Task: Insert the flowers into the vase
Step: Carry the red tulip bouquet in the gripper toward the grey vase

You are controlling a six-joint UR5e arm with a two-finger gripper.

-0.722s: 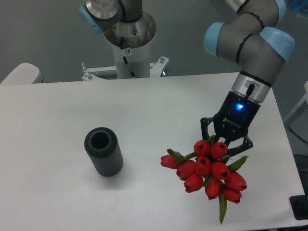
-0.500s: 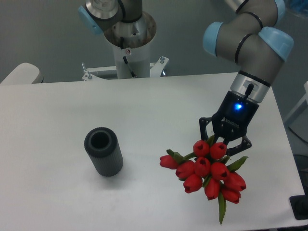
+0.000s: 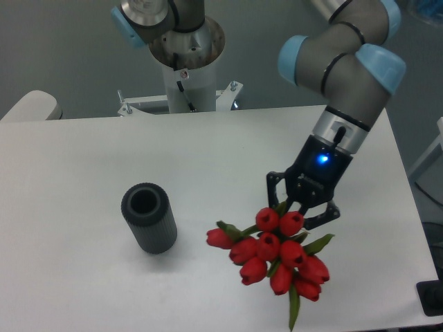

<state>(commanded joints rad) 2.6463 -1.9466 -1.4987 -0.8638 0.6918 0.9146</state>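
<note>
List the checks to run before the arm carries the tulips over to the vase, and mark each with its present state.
1. Grip: the gripper is closed around the flowers near the stems: ok, though the contact itself is hidden behind the blooms.
2. Bunch off the table: cannot tell from this single view.
3. Vase upright, mouth facing up and unobstructed: ok.
4. Path between bunch and vase holds nothing to hit: ok.
5. Bunch orientation: heads point toward the camera and a leaf hangs low, stems hidden; whether the stems point down for insertion: cannot tell.
6. Fit: the bunch of heads looks wider than the vase mouth, so only the stems should enter: not ok if lowered head first.
</note>
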